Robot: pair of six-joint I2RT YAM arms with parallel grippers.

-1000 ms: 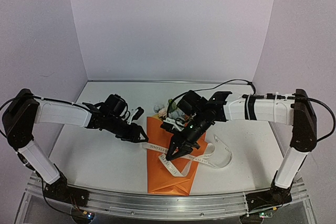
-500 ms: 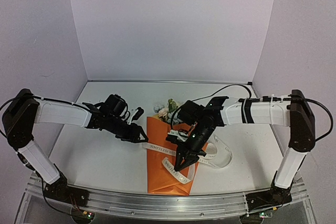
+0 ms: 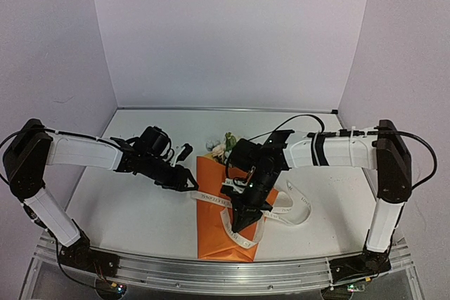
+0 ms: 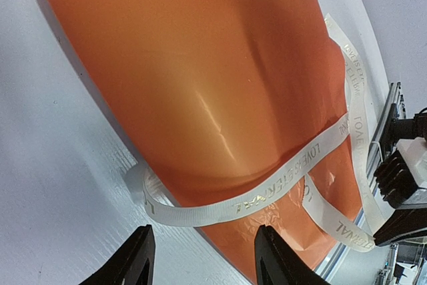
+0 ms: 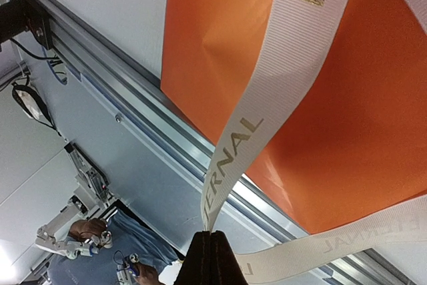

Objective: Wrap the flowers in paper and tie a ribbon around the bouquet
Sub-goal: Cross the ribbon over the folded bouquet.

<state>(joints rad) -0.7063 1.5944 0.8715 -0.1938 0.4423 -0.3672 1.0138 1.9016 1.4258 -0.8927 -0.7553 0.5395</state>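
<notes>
Bouquet [image 3: 219, 238] is lying flat on the white table [image 3: 133, 209], between the two arms. Its wide end is pointing at the back wall and its folded end is sitting near the metal rail [image 3: 211, 266] at the table's front edge.

Flowers [image 3: 222, 144] are poking out of the wide end: pale heads and green leaves.

Paper [image 4: 200, 65] is showing its orange face, glossy, with one soft crease running down it.

Ribbon [image 4: 267, 191] is cream with gold lettering.
- One stretch is crossing the paper's lower half.
- It is curling round the paper's left edge in a small loop on the table.
- More slack is lying in loops on the table to the right of the bouquet.

Left gripper [image 3: 188, 180] is hovering just beside the bouquet's left edge, near that small loop. Its jaws are standing apart. In the wrist view nothing is sitting between the fingers [image 4: 137, 258], and the ribbon is passing beyond their tips.

Right gripper [image 5: 212, 258] is hanging over the near half of the bouquet. Its jaws are pressed together and pinching the ribbon. From the pinch, one band is running out across the orange paper and another is trailing off to the side.

Cannot tell whether the right fingertips are touching the paper.
</notes>
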